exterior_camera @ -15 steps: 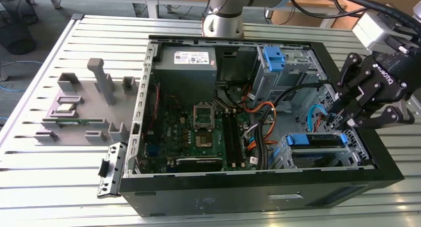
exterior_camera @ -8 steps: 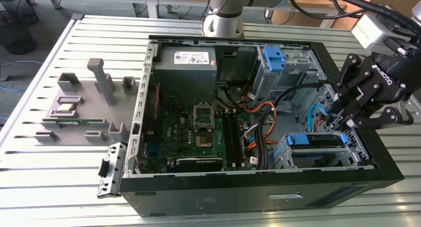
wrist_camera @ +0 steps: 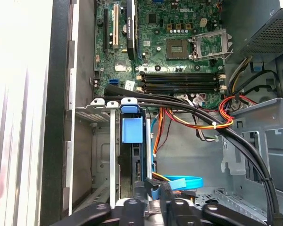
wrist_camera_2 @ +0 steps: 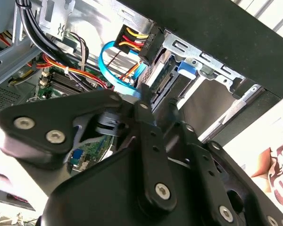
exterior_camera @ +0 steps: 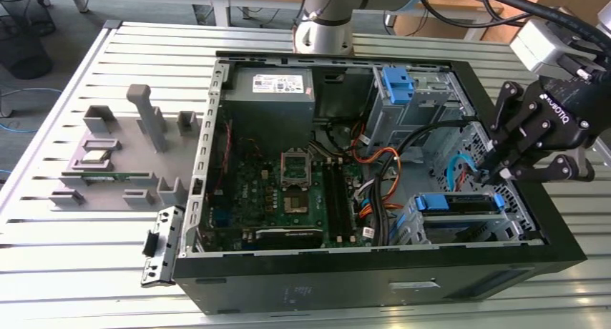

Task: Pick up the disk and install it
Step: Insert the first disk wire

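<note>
The disk (exterior_camera: 458, 202), clipped in its blue bracket, sits inside the lower drive cage at the front of the open computer case (exterior_camera: 382, 261), on the exterior view's right. In the first wrist view its blue bracket tab (wrist_camera: 132, 127) stands above the slot in the cage. In the second wrist view the disk's end (wrist_camera_2: 166, 84) carries a black power plug and a blue data cable. My gripper (exterior_camera: 499, 175) hangs just above the disk's back end, beside those cables, partly open and closing, with nothing held. Its black linkage (wrist_camera_2: 146, 155) shows close up in the second wrist view.
A lone blue bracket (exterior_camera: 396, 82) sits in the upper bay. The grey power supply (exterior_camera: 270, 86) is in the case's far corner, above the motherboard (exterior_camera: 286, 179). Black and orange cable bundles (wrist_camera: 198, 113) cross the case. A grey parts fixture (exterior_camera: 114, 157) lies on the slatted table.
</note>
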Motion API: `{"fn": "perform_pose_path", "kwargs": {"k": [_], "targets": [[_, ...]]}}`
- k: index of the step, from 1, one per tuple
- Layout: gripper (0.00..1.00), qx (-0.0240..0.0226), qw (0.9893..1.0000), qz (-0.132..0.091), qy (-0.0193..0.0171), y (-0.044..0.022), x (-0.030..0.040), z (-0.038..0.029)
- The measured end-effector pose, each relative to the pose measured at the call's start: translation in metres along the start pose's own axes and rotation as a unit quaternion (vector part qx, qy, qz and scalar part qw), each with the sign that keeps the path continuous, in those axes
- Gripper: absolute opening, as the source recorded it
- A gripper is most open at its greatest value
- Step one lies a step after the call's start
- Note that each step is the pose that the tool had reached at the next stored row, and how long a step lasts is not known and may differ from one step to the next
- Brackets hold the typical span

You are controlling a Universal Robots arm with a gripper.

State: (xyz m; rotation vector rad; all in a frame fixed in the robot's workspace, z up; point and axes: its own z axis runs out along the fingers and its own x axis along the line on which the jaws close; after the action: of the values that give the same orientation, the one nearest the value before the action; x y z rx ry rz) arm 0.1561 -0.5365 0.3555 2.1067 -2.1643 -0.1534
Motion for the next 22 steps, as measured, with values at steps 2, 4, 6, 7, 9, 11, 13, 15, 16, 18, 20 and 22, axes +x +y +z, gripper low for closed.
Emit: {"fn": "perform_pose_path", "kwargs": {"k": [2,4,6,7,9,11,13,15,16,18,20,22], "targets": [[0.22,0.0000,1.0000,0.000,0.0000,0.0000,0.0000,0.0000],[0.16,0.0000,1.0000,0.000,0.0000,0.0000,0.0000,0.0001],[0.16,0.0000,1.0000,0.000,0.0000,0.0000,0.0000,0.0001],[0.16,0.0000,1.0000,0.000,0.0000,0.0000,0.0000,0.0001],[0.16,0.0000,1.0000,0.000,0.0000,0.0000,0.0000,0.0001],[0.16,0.0000,1.0000,0.000,0.0000,0.0000,0.0000,0.0001],[0.16,0.0003,1.0000,0.000,-0.0001,0.0003,0.0001,0.0003],[0.16,0.0025,1.0000,-0.001,-0.0001,0.0015,0.0011,0.0008],[0.16,0.0037,1.0000,-0.002,0.0000,0.0024,0.0018,0.0011],[0.16,0.0056,1.0000,-0.003,0.0003,0.0041,0.0032,0.0019],[0.16,0.0081,1.0000,-0.006,0.0006,0.0052,0.0044,0.0030],[0.16,0.0114,0.9999,-0.008,0.0009,0.0061,0.0051,0.0039]]}}
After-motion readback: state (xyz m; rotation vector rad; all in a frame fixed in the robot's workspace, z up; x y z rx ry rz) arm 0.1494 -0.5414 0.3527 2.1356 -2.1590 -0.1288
